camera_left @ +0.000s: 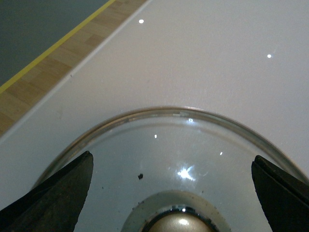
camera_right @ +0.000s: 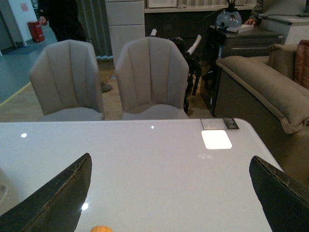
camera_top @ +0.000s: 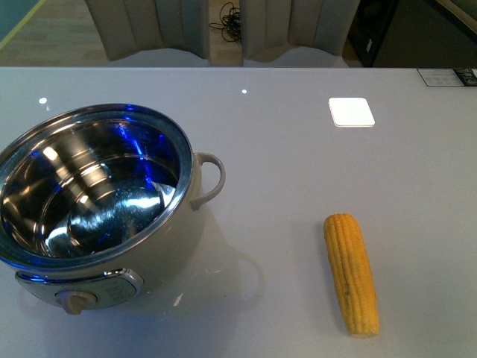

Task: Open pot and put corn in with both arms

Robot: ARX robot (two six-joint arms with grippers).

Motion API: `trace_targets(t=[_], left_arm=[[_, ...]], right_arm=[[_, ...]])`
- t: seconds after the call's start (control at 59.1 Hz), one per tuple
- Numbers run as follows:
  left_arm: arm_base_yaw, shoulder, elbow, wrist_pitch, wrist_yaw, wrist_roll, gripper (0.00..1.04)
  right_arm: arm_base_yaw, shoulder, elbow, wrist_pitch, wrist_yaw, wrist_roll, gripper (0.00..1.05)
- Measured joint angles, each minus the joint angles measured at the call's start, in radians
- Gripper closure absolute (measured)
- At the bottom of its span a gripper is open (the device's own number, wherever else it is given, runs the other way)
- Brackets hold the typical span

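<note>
The pot (camera_top: 176, 237) stands uncovered at the table's front left, its shiny steel inside bare, loop handle (camera_top: 211, 179) to the right and beige dial (camera_top: 76, 300) facing front. The yellow corn (camera_top: 351, 272) lies lengthwise on the table at the front right, and its tip (camera_right: 101, 228) just shows in the right wrist view. The glass lid (camera_left: 193, 140) with its beige knob (camera_left: 178, 223) lies flat on the table. My left gripper (camera_left: 172, 159) hovers over it, open, one finger on each side of the knob. My right gripper (camera_right: 170, 158) is open above the table in front of the corn. Neither arm shows in the front view.
A white square patch (camera_top: 352, 112) lies on the table at the back right, with a small dark card (camera_top: 447, 76) near the far corner. Two grey chairs (camera_right: 149, 77) stand behind the far edge, and a sofa (camera_right: 260, 82) is to the right. The table's left edge (camera_left: 72, 79) borders wooden floor.
</note>
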Motion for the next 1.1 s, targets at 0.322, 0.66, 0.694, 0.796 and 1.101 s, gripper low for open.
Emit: trace_targets(t=[0.322, 0.66, 0.694, 0.796, 1.101], left_arm=[[0.008, -0.379, -0.178, -0.082, 0.094, -0.099, 0.07], [-0.034, -0.977, -0.411, -0.228, 0.276, -0.194, 0.15], [-0.060, -1.063, -0.448, -0.227, 0.356, -0.173, 0.24], [-0.145, -1.217, -0.520, -0.267, 0.334, -0.154, 0.42], [-0.360, -1.575, -0.653, -0.507, 0.111, -0.144, 0.97]], right_arm=[[0.000, 0.000, 0.000, 0.000, 0.000, 0.000, 0.09], [0.000, 0.000, 0.000, 0.000, 0.001, 0.000, 0.09], [0.000, 0.000, 0.000, 0.000, 0.000, 0.000, 0.09], [0.000, 0.000, 0.000, 0.000, 0.000, 0.000, 0.09], [0.000, 0.000, 0.000, 0.000, 0.000, 0.000, 0.09]])
